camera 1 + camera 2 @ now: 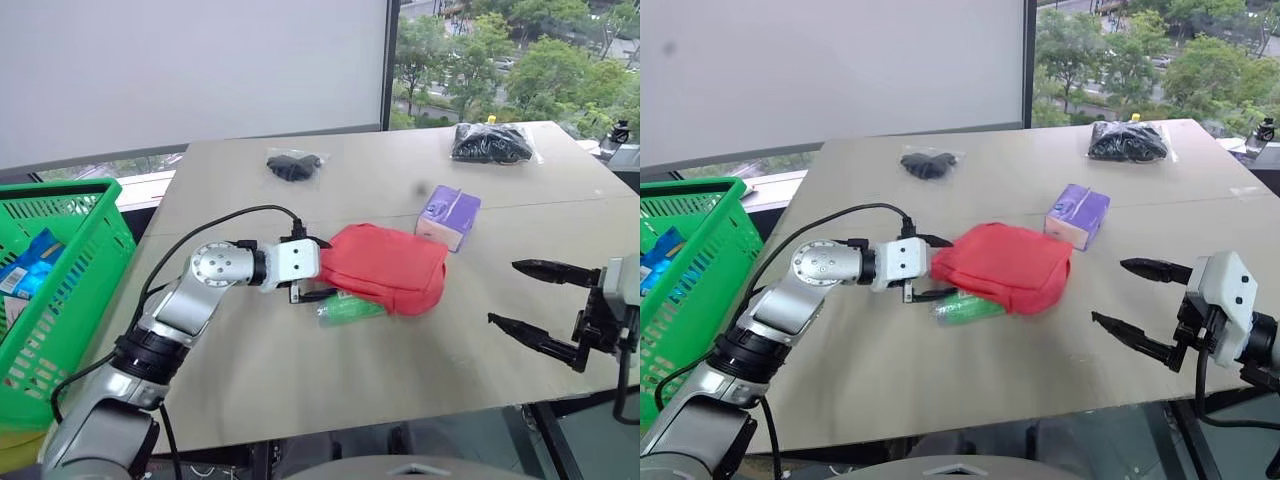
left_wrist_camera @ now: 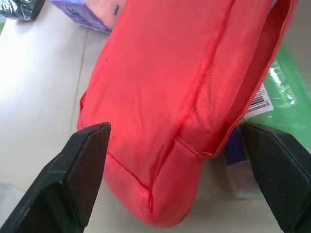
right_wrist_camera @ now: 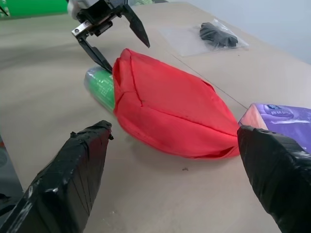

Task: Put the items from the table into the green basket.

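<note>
A big flat beige-grey table (image 1: 300,380) with a thin seam running across it. In the middle, a soft red zip pouch (image 1: 390,265), lying partly on top of a green roll with a white label (image 1: 350,309). Just beside the pouch, a small purple and white tissue box (image 1: 449,216). At the far side, two clear bags of black stuff, a small one (image 1: 294,165) and a bigger one (image 1: 490,143), well apart.

We saw the green roll (image 1: 349,309) mostly buried beneath the red pouch (image 1: 392,266); the green basket (image 1: 70,262) was cut off at the frame's left, its blue packet (image 1: 30,262) unreadable.
</note>
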